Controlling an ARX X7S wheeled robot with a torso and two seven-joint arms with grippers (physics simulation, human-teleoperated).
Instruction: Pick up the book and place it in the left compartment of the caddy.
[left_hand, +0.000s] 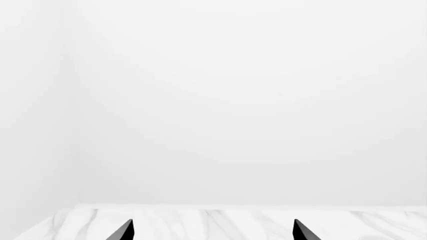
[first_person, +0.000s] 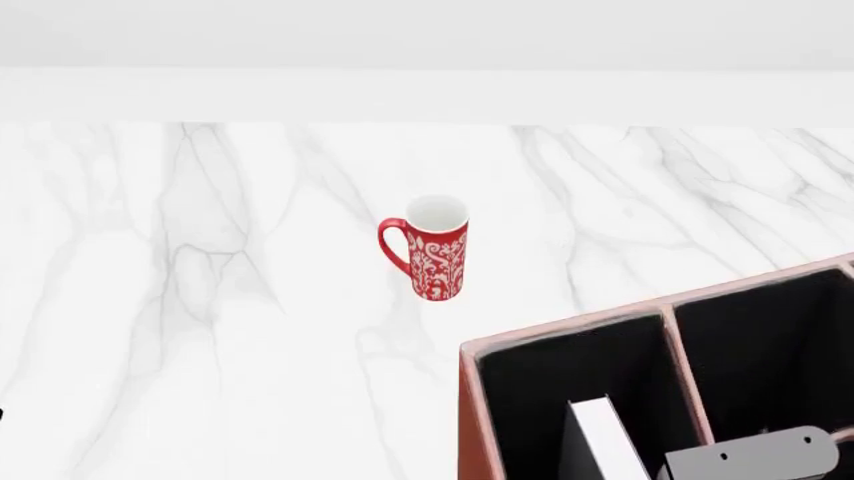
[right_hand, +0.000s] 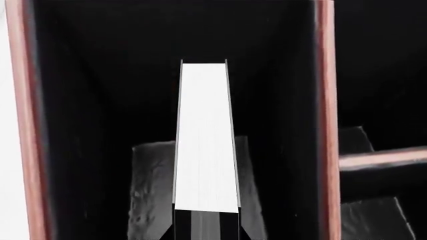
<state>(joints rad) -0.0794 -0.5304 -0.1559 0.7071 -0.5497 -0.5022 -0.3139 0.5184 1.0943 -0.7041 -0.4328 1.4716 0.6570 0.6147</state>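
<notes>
Standing on edge inside the caddy's (first_person: 470, 420) left compartment (right_hand: 100, 100), the book (right_hand: 205, 135) shows only its white page edges; its black covers vanish against the dark walls. The caddy is cut off at the table's (first_person: 200, 300) near right corner. The right gripper (right_hand: 205, 227) is barely visible, its fingers seemingly pressed against the book's near end, one on each cover. The left gripper (left_hand: 213, 231) shows two tips spread wide, holding nothing. A red mug (first_person: 434, 248) stands mid-table.

no readable text, labels or numbers anywhere.
</notes>
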